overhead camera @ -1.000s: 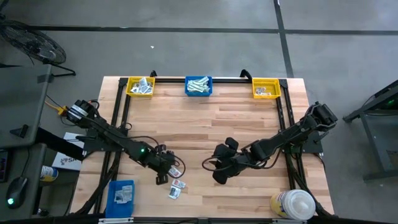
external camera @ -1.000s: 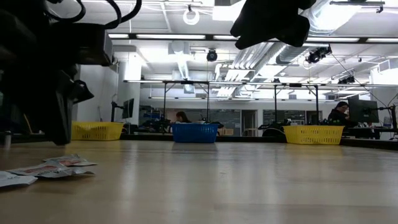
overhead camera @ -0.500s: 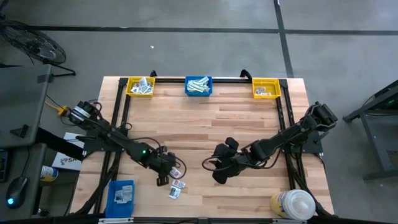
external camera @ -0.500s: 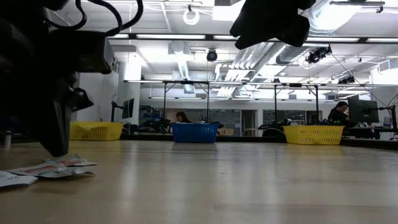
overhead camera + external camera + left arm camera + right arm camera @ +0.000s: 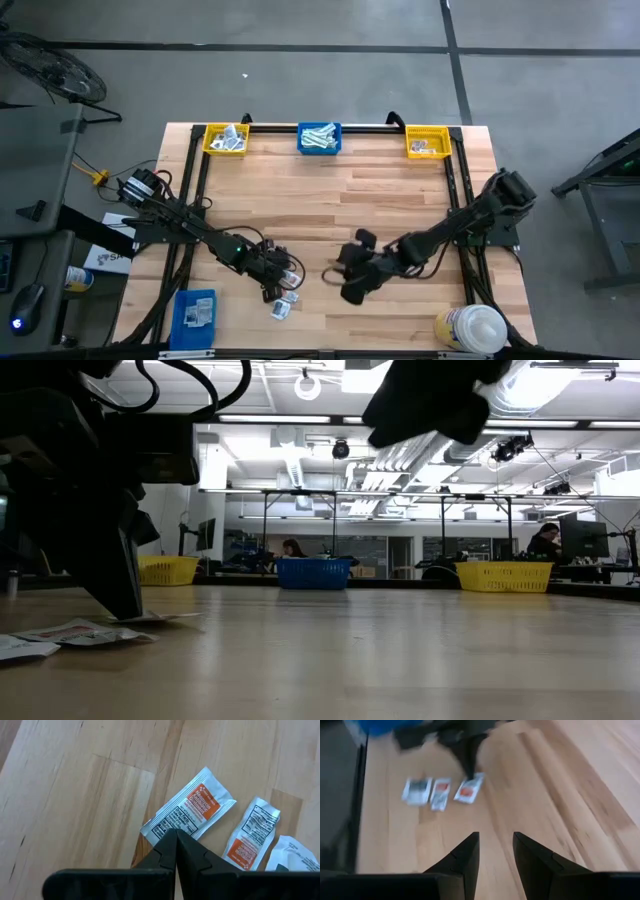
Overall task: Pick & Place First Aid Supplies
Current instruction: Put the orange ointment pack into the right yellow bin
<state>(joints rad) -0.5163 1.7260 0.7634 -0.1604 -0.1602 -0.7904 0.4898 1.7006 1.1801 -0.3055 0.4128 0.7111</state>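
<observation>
Three small white packets with orange marks lie flat on the wooden table, near its front left. My left gripper is shut, slants down, and has its tips on the end of one packet. The other two packets lie beside it, untouched. My right gripper hangs open above the table, to the right of the packets, with bare wood between its fingers; the packets lie ahead of it. My left gripper presses its shut fingertips down on the packet's near end, coming from above at a slant. The packet lies flat on the table. Both tips sit on top of it, not around it.
Two yellow bins and a blue bin with supplies stand along the far edge. Another blue bin sits at the near left corner, a white-capped bottle at the near right. Black frame rails run along both sides.
My left gripper has come down, and a little toward the table's right, onto the packets, staying shut. The packet under its tips has slid slightly toward the table's right.
</observation>
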